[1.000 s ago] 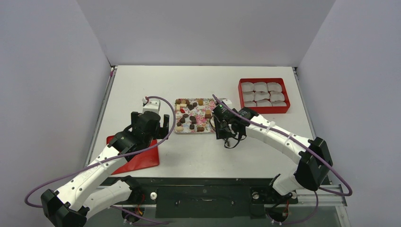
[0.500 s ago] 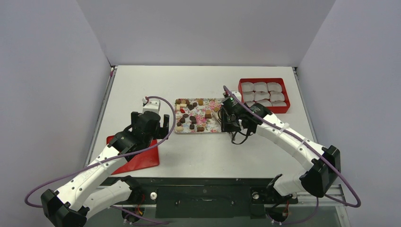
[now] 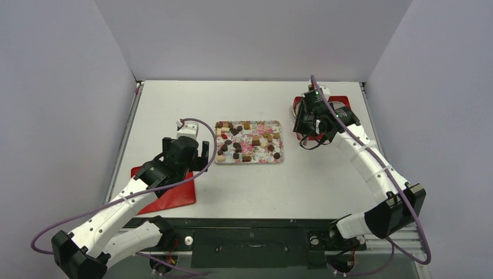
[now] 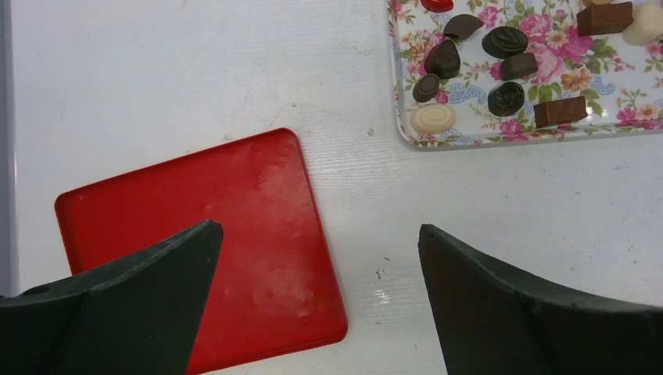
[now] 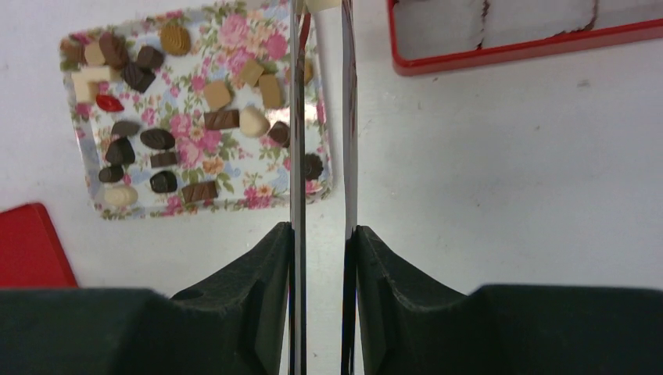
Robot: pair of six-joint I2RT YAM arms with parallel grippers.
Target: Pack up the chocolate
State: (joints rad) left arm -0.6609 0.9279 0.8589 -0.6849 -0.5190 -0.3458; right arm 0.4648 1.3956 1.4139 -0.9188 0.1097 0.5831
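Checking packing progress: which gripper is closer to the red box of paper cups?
Right. The right gripper hangs at the left edge of the red box, holding a cream chocolate. The left gripper hovers far off, by the red lid.

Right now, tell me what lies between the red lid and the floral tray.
Nothing but bare white table between the red lid and the floral tray; the left wrist view shows it.

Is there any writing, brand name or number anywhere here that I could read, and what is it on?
None: no view shows a readable word, number or logo.
Flowered tray: flower pattern only.
Red lid and red box: plain.
Chocolates: moulded marks, too small to read as letters.
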